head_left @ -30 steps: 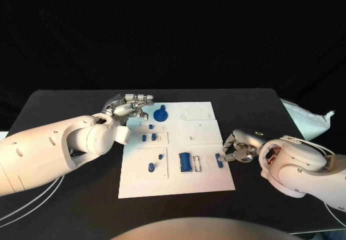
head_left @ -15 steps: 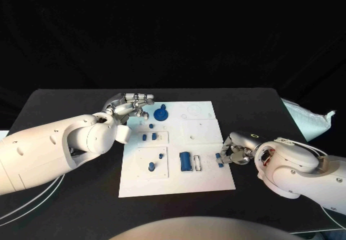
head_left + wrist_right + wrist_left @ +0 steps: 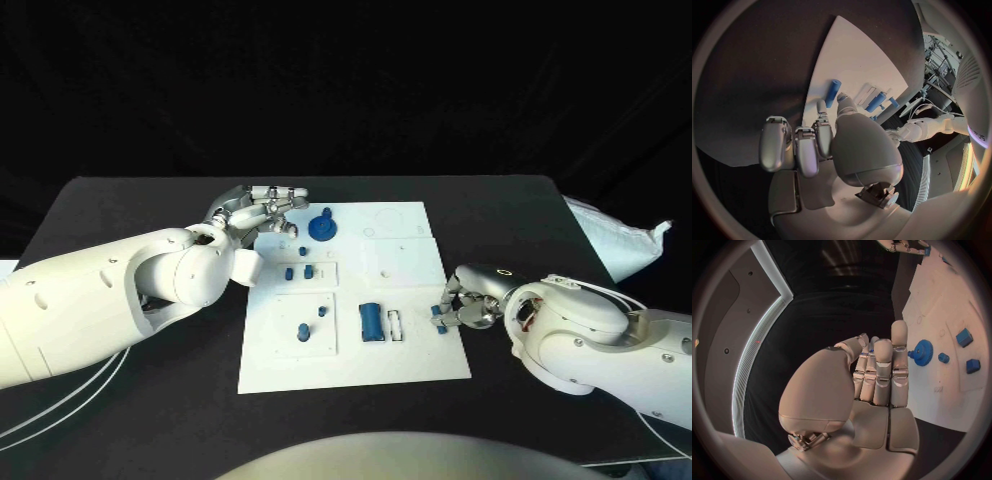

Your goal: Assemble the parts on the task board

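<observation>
Two white arms are seen reaching over a black table [image 3: 130, 210], in the middle of which the white task board [image 3: 411, 355] is laid flat. Near the board's far left corner the left hand [image 3: 257, 212] is held, its fingers [image 3: 881, 371] kept straight and close together with nothing between them, as the left wrist view shows. Just beside those fingertips a blue gear-shaped part [image 3: 322, 229] is seated on the board, apart from the hand. Two small blue blocks [image 3: 297, 272] are set side by side in a square panel below the gear, and two more small blue pieces [image 3: 310, 322] are placed in the larger panel nearer the robot. In the near middle of the board a wider blue rectangular part [image 3: 371, 322] is laid, with a slim white slot piece just to its right. At the board's right edge the right hand [image 3: 464, 305] is lowered, its fingers curled in around a small blue cylinder [image 3: 437, 318]; from the right wrist view the fingertips [image 3: 822, 107] appear to touch or pinch that cylinder [image 3: 832, 93], though the contact is partly hidden and a firm grasp cannot be confirmed. A crumpled pale bag [image 3: 623, 240] is left at the table's right edge, well apart from the board.
</observation>
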Controlling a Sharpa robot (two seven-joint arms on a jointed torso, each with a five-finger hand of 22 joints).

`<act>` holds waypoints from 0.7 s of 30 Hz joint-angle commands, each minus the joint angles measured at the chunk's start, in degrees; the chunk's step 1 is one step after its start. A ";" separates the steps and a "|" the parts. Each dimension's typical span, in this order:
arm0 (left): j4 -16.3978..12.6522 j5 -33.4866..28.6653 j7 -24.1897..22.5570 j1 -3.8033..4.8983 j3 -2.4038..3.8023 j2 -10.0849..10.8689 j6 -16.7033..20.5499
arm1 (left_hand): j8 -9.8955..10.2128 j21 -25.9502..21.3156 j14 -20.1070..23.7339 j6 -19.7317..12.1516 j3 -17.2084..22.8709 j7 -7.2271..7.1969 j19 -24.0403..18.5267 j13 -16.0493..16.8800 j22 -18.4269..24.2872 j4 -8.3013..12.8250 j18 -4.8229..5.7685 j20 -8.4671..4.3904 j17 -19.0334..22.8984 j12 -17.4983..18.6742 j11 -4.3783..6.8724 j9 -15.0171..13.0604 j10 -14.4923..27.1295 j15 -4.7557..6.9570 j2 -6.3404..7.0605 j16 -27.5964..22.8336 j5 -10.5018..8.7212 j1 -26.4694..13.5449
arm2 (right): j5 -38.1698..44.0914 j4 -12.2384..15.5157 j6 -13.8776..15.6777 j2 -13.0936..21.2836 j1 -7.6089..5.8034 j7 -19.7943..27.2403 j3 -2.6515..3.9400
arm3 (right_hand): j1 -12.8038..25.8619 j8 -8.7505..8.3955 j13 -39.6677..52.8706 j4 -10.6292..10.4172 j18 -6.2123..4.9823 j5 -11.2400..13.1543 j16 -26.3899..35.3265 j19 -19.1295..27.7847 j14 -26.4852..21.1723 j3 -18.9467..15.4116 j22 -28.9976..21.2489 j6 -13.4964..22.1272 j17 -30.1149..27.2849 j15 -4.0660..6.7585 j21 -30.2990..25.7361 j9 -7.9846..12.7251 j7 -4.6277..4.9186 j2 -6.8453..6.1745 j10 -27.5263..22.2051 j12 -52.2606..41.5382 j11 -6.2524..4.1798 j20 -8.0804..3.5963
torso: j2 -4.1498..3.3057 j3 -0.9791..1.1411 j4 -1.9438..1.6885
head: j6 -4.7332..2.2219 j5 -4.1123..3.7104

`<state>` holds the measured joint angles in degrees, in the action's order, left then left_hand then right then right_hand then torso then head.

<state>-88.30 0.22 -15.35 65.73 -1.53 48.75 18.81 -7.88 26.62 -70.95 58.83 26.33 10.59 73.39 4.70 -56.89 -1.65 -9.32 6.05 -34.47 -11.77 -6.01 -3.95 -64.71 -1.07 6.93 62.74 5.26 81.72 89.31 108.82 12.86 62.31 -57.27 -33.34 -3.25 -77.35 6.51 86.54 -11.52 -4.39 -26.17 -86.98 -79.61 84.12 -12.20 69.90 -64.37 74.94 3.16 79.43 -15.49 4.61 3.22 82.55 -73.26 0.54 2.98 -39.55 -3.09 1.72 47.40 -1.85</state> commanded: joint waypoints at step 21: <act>-0.17 -0.17 0.08 -0.01 0.03 0.15 -1.43 | -0.52 -0.40 0.42 -0.58 -0.18 -0.17 0.00 0.11 0.22 0.26 -1.04 0.37 0.29 -0.82 0.01 -0.05 0.81 0.12 -0.37 -0.12 -0.17 -0.65 | 11.07 -1.72 -9.59 -2.05 1.93 -0.93 -0.07 | -7.01 -0.74 -8.73 3.92 0.40 15.57 -0.72 -0.84 5.00 4.68 1.54 -2.18 10.71 0.87 0.62 0.41 -0.43 -0.27 0.62 -0.50 -0.89 -0.67 | 0.04 -0.02 0.05 | 0.34 0.23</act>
<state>-88.34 0.22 -15.16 65.71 -1.53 48.93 18.60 -8.17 26.61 -70.95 58.63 26.33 10.39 73.39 4.75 -56.74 -1.65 -9.33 6.05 -34.25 -12.34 -5.94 -3.95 -64.16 -1.07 6.63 62.74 5.26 81.41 99.02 107.74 9.10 60.38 -56.30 -33.41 -2.54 -81.56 6.11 86.92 -7.65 -4.40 -10.97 -87.44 -80.23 84.15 -7.69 71.38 -66.36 74.93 3.58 79.67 -15.46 4.28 0.65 82.56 -73.76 0.38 2.36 -39.52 -3.10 1.75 47.79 -1.56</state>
